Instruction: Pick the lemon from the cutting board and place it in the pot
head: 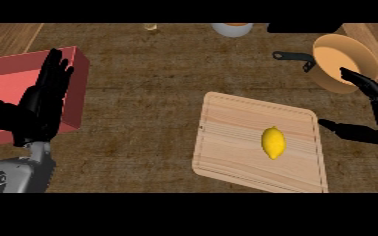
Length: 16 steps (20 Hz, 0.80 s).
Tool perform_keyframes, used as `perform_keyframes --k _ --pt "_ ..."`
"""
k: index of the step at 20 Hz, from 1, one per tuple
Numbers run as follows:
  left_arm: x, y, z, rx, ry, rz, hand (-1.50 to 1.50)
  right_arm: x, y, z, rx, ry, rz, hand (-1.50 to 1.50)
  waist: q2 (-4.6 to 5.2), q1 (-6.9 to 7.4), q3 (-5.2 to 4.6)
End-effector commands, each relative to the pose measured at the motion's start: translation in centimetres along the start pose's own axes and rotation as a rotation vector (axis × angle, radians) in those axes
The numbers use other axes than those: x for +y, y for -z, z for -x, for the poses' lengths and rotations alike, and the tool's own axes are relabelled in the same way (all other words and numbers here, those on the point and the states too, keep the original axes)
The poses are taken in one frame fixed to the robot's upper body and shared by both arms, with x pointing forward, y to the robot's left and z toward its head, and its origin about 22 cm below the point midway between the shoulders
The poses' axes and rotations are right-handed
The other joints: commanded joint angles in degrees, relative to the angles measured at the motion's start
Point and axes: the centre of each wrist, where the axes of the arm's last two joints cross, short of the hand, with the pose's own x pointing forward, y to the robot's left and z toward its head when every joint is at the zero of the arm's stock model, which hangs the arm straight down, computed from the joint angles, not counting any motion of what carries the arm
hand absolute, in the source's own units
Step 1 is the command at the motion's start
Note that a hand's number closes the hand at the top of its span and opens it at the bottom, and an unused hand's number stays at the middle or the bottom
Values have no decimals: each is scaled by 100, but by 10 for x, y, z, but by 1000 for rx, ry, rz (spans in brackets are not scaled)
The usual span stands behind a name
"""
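The lemon (273, 142) sits on the cutting board (229, 145), lying lengthwise right of the board's middle, nothing touching it and bare wood all around it. The board lies slightly turned on the brown counter (148, 90), its right edge running close to the view's right side. Over at that right side the right hand (359, 130) comes in, only partly in frame: one dark finger lies just off the board's right edge, another reaches up over the pot's rim, spread apart and straight, holding nothing. The pot (341, 55) stands at the upper right, tan inside, its black handle (294, 57) pointing left, well apart from the lemon with open counter between board and pot. On the far left, the left hand (40, 105) rests open, fingers straight and pointing up, in front of a red box (74, 62) at the counter's left edge. Between that box and the board there is a wide stretch of bare counter. Along the top edge, a white bowl (232, 29) and a small yellowish object (150, 27) peek in, too cropped to say more.
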Motion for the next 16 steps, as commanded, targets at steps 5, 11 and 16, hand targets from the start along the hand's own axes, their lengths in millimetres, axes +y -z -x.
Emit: perform_keyframes --k 5,11,16 --pt "0 5 -16 25 6 15 0 -4 25 -46 68 -141 -329 -150 -38 -35 -19" --pt "8 2 -2 22 -5 13 0 21 31 -71 203 -335 -624 -150 -31 -5 -26" --pt "9 11 -8 2 -4 28 0 49 51 -104 297 -437 -767 -150 -19 11 -19"
